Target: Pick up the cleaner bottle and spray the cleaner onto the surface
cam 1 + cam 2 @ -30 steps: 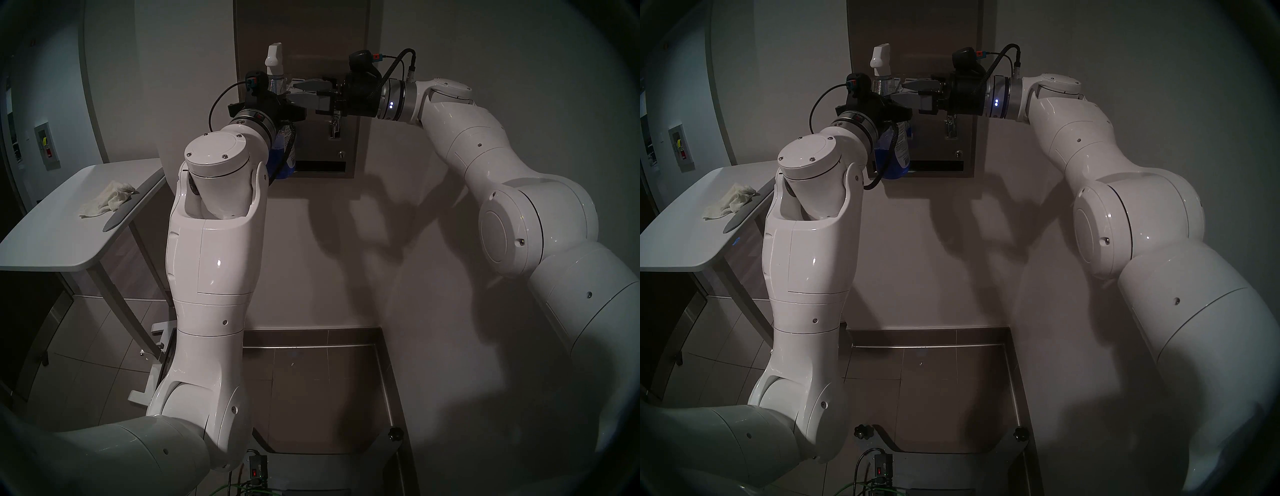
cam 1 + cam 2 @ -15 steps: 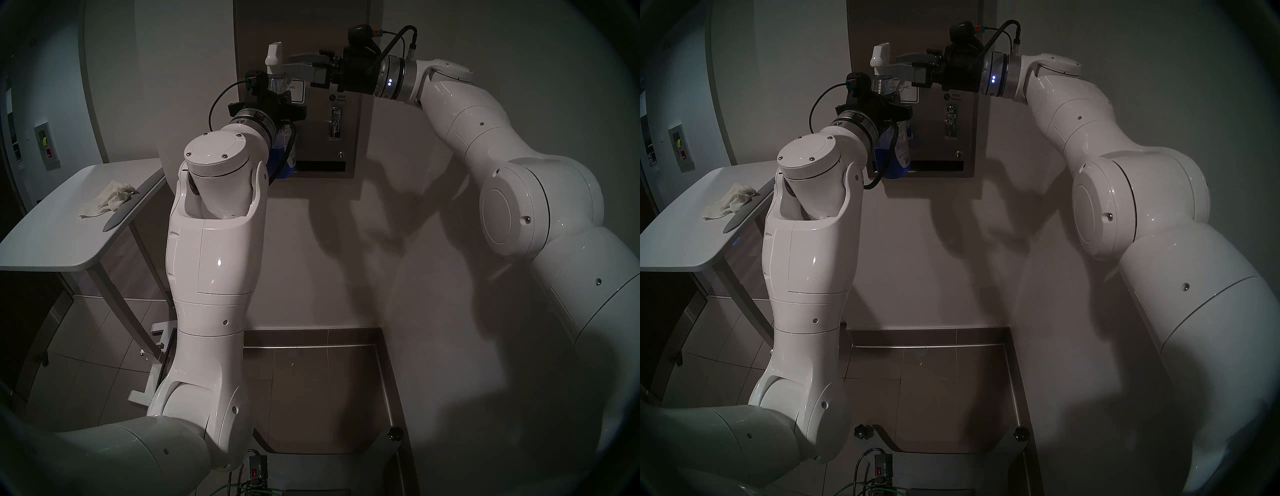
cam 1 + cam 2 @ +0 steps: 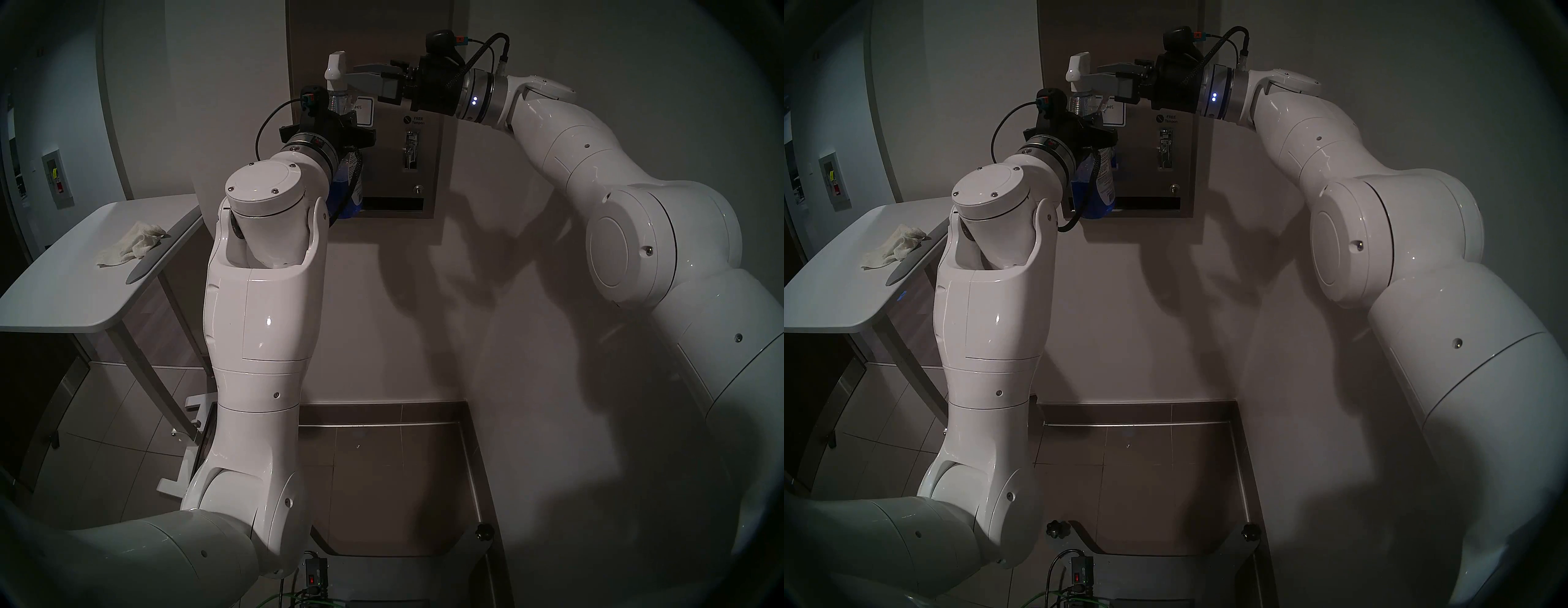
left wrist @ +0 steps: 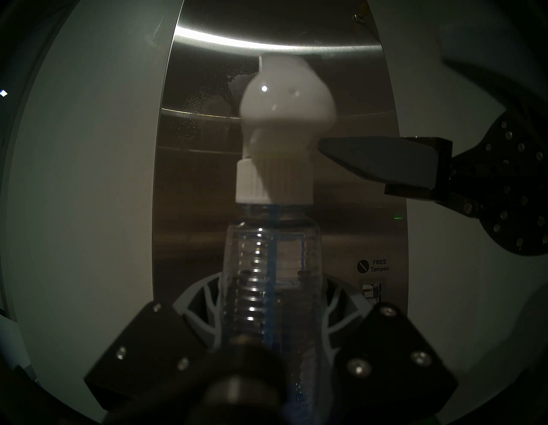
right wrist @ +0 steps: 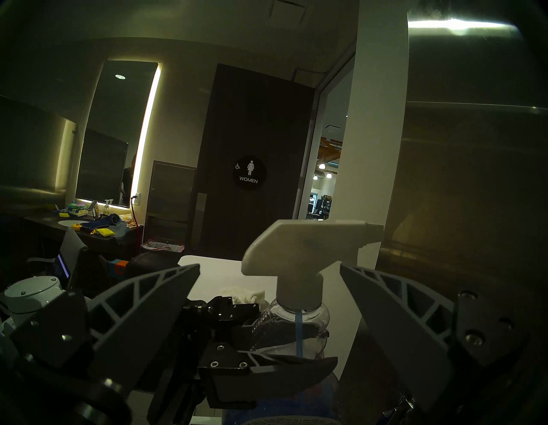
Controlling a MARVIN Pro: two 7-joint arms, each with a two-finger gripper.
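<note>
The stainless-steel dispenser front (image 3: 428, 51) fills the upper middle of the head view. A white bench (image 3: 55, 293) at left carries a crumpled cloth (image 3: 129, 250). The cleaner bottle (image 3: 339, 97) stands upright before the steel, pinched by the left pincer (image 4: 272, 320). The right pincer (image 5: 268, 285), spread wide, flanks the bottle's white spray head without touching.

We count one cleaner bottle (image 3: 337, 74), one steel dispenser front (image 3: 428, 140) with one coin mechanism (image 3: 410, 149) in clear view, one white table (image 3: 63, 293), one crumpled cloth (image 3: 131, 244), and two grippers: left gripper (image 3: 339, 121) and right gripper (image 3: 367, 74).
</note>
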